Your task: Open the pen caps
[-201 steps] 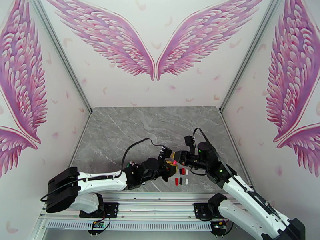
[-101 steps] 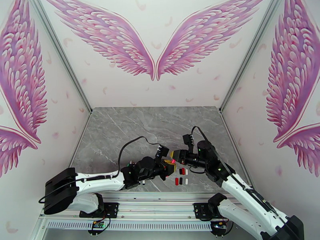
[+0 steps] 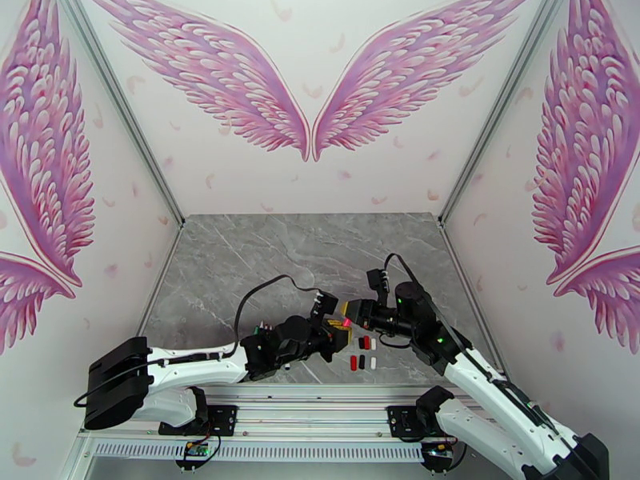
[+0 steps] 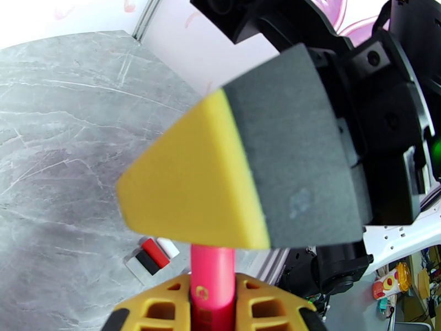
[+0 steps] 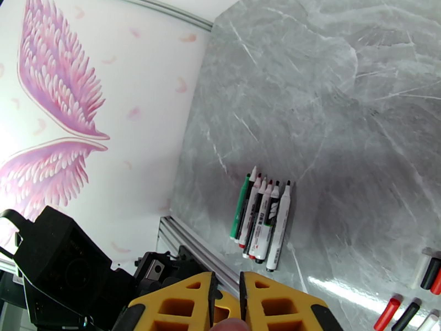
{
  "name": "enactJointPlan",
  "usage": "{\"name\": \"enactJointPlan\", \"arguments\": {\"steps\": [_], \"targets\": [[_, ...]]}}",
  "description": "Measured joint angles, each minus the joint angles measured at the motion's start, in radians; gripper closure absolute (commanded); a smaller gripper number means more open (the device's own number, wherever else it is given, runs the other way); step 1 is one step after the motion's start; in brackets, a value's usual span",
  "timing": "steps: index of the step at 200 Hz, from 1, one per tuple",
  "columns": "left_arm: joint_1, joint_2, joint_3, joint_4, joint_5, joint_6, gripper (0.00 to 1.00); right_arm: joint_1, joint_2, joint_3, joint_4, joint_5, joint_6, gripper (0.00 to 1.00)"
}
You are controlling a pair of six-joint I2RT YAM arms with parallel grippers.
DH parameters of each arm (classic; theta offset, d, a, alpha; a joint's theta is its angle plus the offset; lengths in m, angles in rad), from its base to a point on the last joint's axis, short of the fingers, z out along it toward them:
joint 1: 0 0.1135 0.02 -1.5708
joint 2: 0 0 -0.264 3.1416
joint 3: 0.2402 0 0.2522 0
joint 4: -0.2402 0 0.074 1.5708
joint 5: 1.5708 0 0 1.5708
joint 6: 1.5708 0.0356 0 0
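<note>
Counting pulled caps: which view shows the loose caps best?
Top external: all seven loose caps lie unobstructed, though tiny. Left wrist catches four beside the pink pen; right wrist clips them at its corner.

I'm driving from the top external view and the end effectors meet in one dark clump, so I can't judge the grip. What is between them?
Observer: A red pen. The left end effector is shut on its barrel, and its far end runs behind the right end effector's pad.
Operator: Is the right one closed too?
Observer: Yes, its fingers nearly touch, with something pinkish between them.
Operator: Where are the other pens?
Observer: A row of pens lies side by side on the table, tips bare, apart from the loose caps.
</note>
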Motion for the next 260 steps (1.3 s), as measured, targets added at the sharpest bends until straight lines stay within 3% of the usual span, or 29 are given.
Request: {"name": "enactJointPlan", "arguments": {"steps": [68, 104, 170, 260], "targets": [[-0.011, 0.000, 0.005, -0.019, -0.010, 0.003, 0.95, 0.000, 0.000, 0.010, -0.038, 0.004, 0.000, 0.91], [-0.050, -0.005, -0.034, -0.130, 0.043, 0.002, 0.97, -0.059, 0.002, 0.037, -0.003, 0.198, -0.005, 0.90], [-0.046, -0.041, -0.089, -0.122, 0.086, -0.037, 0.97, -0.060, 0.008, 0.044, 0.046, 0.221, -0.035, 0.89], [0.048, -0.156, -0.115, -0.123, 0.112, -0.084, 0.96, -0.002, 0.031, 0.127, -0.362, 0.311, -0.219, 0.87]]}}
